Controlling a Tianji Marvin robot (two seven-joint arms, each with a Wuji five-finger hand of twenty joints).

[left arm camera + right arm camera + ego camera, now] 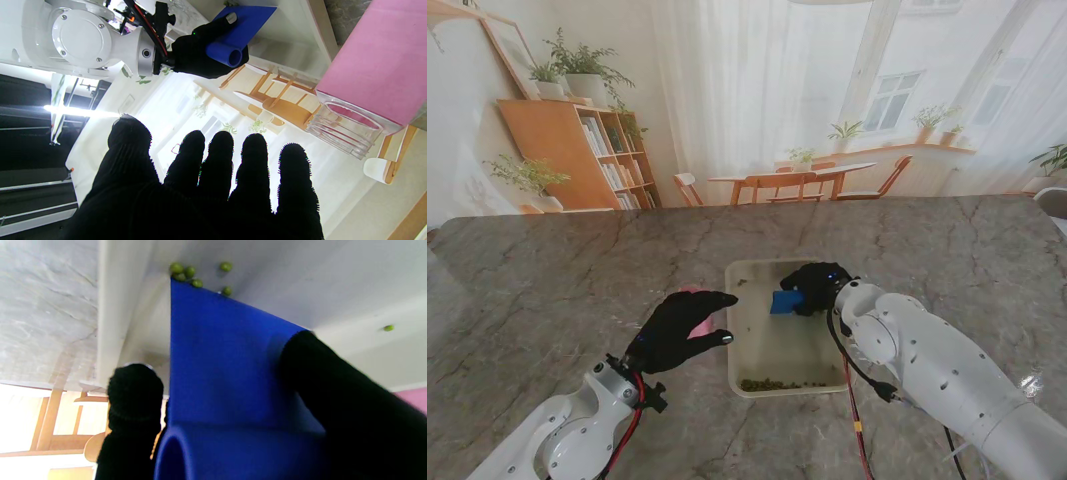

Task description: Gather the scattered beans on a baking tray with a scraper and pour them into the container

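Mid-gather: right hand (815, 288) clamped on blue flat-bladed plastic scraper (786, 301) at twelve o'clock of pale rectangular baking tray (733, 330), green beans (779, 383) mostly heaped at six, left hand (677, 330) spread empty beside clear-rimmed pink container (360, 100); next, probably dragging far stragglers toward six.

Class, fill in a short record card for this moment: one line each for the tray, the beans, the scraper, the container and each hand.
tray: white, on the marble table
beans: green, most piled along the tray's near edge; a few by the scraper's edge
scraper: blue, in the tray's far part
container: pink, clear rim, left of tray
right hand: holds the scraper
left hand: open, over the container
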